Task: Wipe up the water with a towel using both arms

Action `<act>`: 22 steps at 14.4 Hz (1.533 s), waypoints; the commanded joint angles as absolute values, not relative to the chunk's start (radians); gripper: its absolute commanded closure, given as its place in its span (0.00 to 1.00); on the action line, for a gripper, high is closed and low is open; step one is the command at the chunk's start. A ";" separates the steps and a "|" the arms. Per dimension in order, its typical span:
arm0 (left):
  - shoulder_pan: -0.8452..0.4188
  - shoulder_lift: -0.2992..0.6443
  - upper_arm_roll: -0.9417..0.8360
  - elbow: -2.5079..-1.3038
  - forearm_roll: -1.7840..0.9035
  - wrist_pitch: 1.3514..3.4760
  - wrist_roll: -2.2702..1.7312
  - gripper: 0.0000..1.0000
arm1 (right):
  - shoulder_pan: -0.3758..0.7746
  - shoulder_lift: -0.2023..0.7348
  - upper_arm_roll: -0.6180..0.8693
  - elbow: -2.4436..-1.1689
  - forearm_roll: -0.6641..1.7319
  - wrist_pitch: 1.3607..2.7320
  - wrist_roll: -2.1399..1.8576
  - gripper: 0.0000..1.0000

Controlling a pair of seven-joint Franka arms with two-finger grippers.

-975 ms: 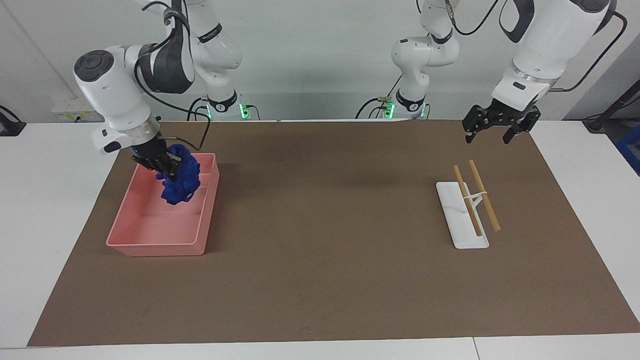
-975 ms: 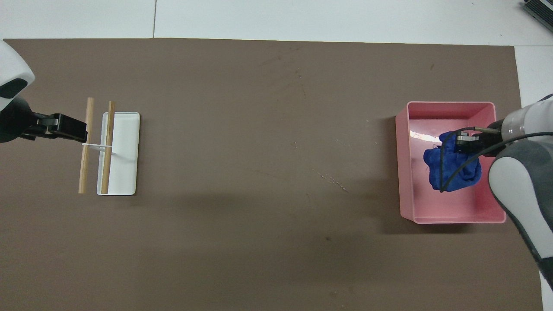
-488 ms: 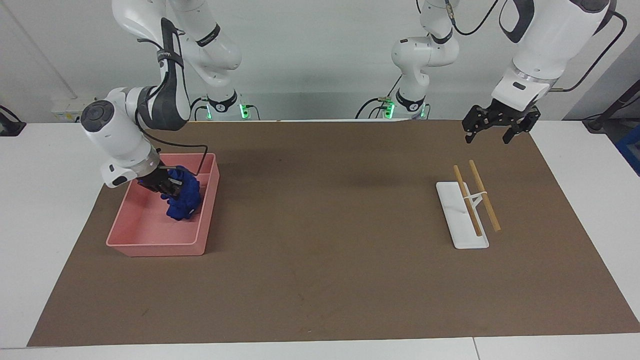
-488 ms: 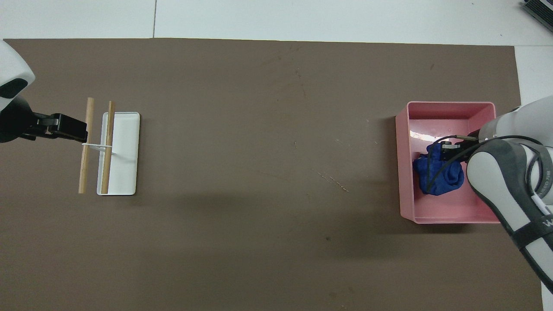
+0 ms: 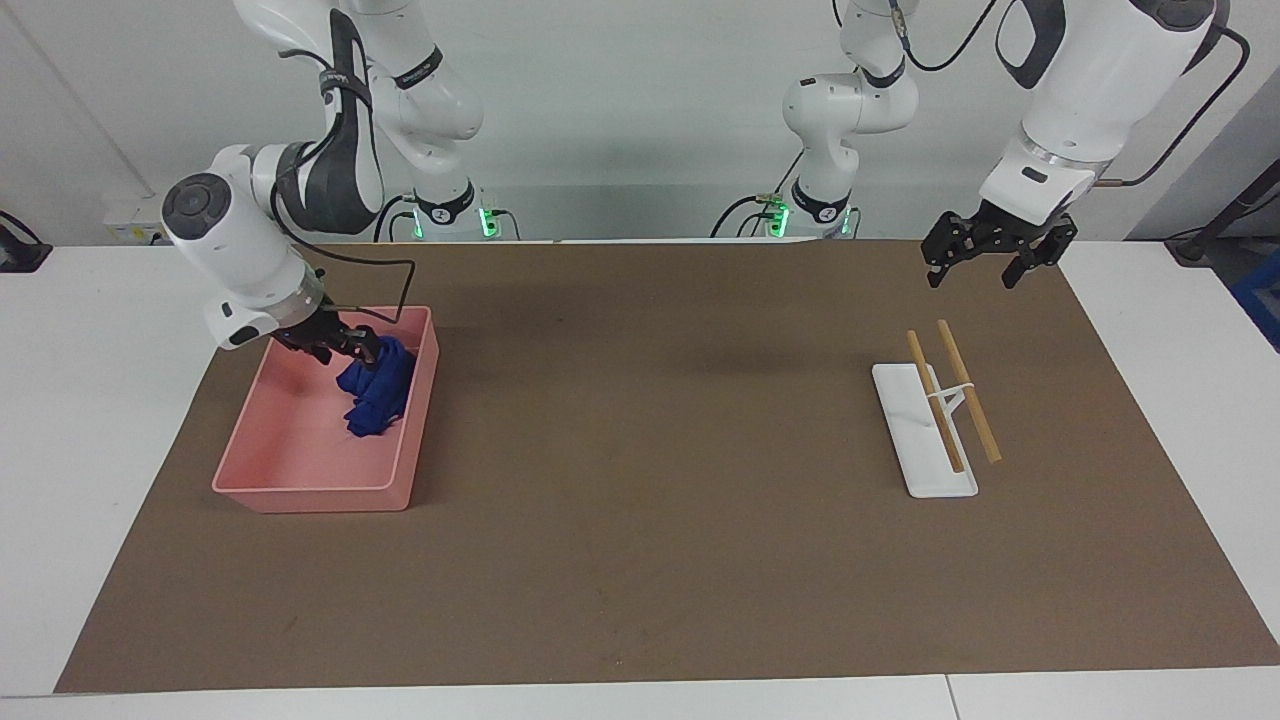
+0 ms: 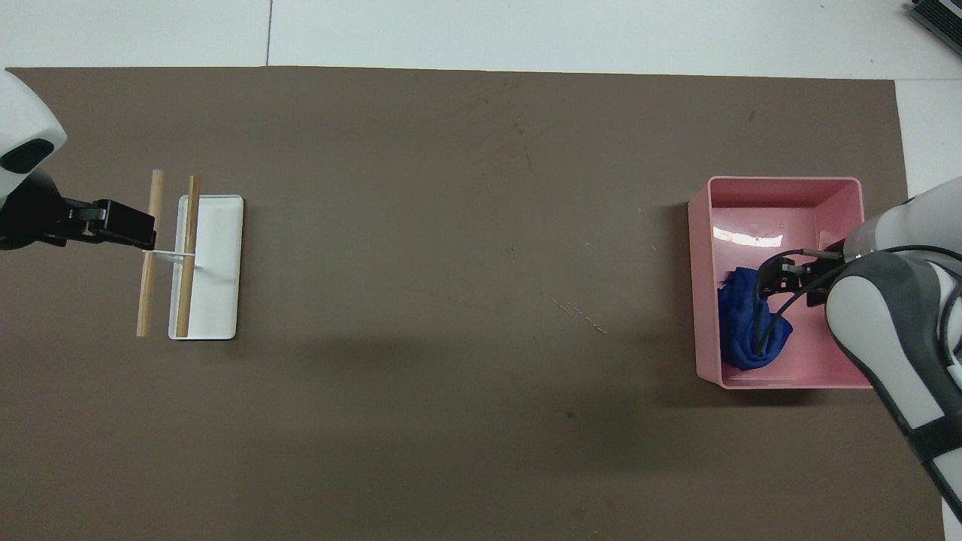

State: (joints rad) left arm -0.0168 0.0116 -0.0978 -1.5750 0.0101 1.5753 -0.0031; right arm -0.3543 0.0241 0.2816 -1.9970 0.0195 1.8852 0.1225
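Towel [image 5: 377,391] lies bunched in the pink tub [image 5: 260,480] (right-arm end of worktop). I see right tool [image 5: 352,347] just released above it, left tool [image 5: 985,260] spread, waiting.

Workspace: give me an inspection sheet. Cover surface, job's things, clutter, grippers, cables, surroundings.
Surface: brown mat on a white table; no water patch made out.
Job's things: blue towel crumpled in the pink tub.
Clutter: white tray with two wooden sticks held up lengthwise on a white bracket.
Grippers: right gripper open, at the towel's top in the tub; left gripper open, waiting raised near the tray.
Cables: black cable looping along the right arm's wrist.
Surroundings: pale wall; two more robot arms, cables and small equipment behind the worktop.
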 commanded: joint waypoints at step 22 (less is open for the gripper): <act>-0.014 -0.014 -0.095 -1.605 0.005 1.583 -0.006 0.00 | -0.004 0.005 0.060 -1.447 -0.041 1.436 0.232 0.00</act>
State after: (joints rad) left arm -0.0167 0.0110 -0.0966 -1.5759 0.0101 1.5753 -0.0031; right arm -0.0903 0.0024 0.1664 -1.4535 -0.0568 1.4501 0.2264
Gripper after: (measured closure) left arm 0.000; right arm 0.000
